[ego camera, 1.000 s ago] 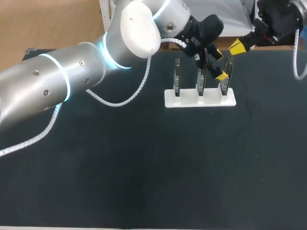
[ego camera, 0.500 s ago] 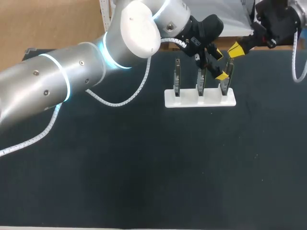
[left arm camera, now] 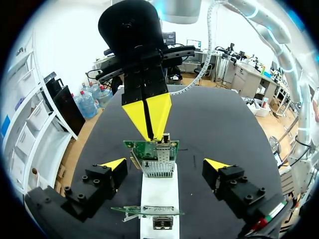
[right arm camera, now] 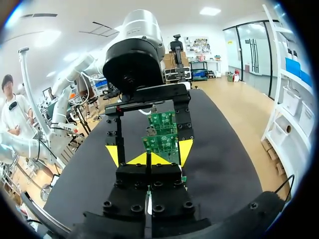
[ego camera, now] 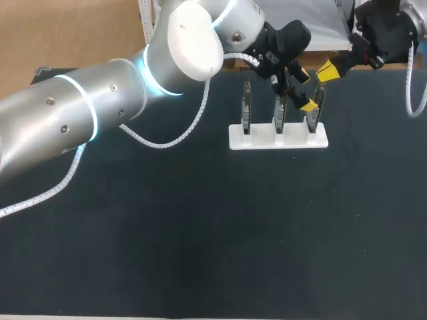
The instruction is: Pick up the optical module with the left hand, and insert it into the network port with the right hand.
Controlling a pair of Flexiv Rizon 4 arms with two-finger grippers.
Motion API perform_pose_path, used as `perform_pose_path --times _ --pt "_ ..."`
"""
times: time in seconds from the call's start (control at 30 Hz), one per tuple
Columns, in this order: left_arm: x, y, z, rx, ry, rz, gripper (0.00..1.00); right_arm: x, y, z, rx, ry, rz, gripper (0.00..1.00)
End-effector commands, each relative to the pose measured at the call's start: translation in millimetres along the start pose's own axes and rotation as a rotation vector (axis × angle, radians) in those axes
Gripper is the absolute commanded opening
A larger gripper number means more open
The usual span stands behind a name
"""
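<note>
Shows left gripper [ego camera: 305, 90] released astride white rack [ego camera: 278, 138], upper middle, likely framing rightmost board [ego camera: 316, 108]. Puts clenched right gripper [ego camera: 327, 69] upper right, staged for insertion.

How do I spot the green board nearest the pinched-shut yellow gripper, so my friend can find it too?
On the black table stands a white rack holding three upright green circuit boards in a row. Yours is the end board on the right arm's side. Only it has the right gripper, yellow tips shut together, close by it.
</note>
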State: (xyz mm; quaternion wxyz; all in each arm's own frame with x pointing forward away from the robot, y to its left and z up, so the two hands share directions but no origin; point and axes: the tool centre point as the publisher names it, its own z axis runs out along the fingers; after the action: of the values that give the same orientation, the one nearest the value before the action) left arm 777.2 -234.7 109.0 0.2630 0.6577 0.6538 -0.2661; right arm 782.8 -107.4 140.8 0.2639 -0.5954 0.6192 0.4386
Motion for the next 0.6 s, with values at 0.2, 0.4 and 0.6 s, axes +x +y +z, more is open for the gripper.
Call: perform_pose_path --times 0.2,0.4,0.6 --pt "-0.5 2.0 0 0.004 0.003 0.002 1.0 9 -7 4 -0.008 -0.007 0.007 0.0" --pt "-0.5 2.0 0 0.004 0.003 0.002 1.0 5 -8 2 -0.001 -0.012 -0.004 0.0" --pt "-0.5 2.0 0 0.004 0.003 0.002 1.0 -1 -9 -2 0.015 -0.016 -0.022 0.0"
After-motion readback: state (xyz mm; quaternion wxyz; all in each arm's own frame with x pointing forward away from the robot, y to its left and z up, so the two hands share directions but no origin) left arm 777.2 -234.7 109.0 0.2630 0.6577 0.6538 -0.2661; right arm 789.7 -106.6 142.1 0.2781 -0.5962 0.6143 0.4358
